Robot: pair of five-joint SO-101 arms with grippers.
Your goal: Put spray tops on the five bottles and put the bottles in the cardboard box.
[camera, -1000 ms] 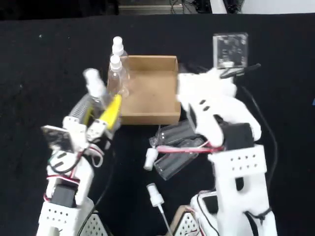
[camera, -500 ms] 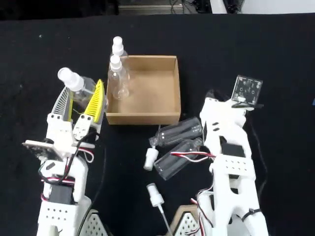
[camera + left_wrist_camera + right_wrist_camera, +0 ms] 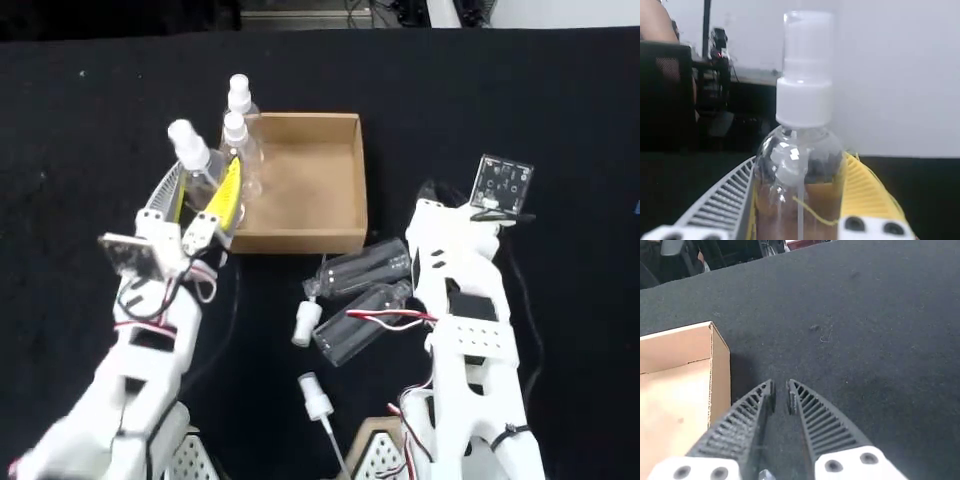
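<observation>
Left gripper [image 3: 205, 172] clamped on a held bottle [image 3: 205, 188], grey and yellow fingers tight against its sides, spray top already on and pointing up and away from the arm. Since half a second ago this arm has swung toward the cardboard box [image 3: 300, 241]: the held bottle was well out to the left of it and now sits just beside the middle of the box's left wall; whether it hangs over the rim or outside it is hard to judge from above. Far capped bottle [image 3: 240, 95] and near capped bottle [image 3: 237, 140] stand upright at the box's left side, unmoved. Right gripper [image 3: 780, 387] nearly closed, only a thin slit between the fingers, nothing in it, above bare table [image 3: 560, 100] just right of the box. The right arm has not shifted in the last half second; a second ago it reached over the box's right edge. Upper bare bottle [image 3: 365, 268] and lower bare bottle [image 3: 360, 325] lie side by side in front of the box, uncapped, with one loose spray top [image 3: 306, 322] beside them and a second loose spray top [image 3: 318, 398] nearer the arm bases, all in place.
</observation>
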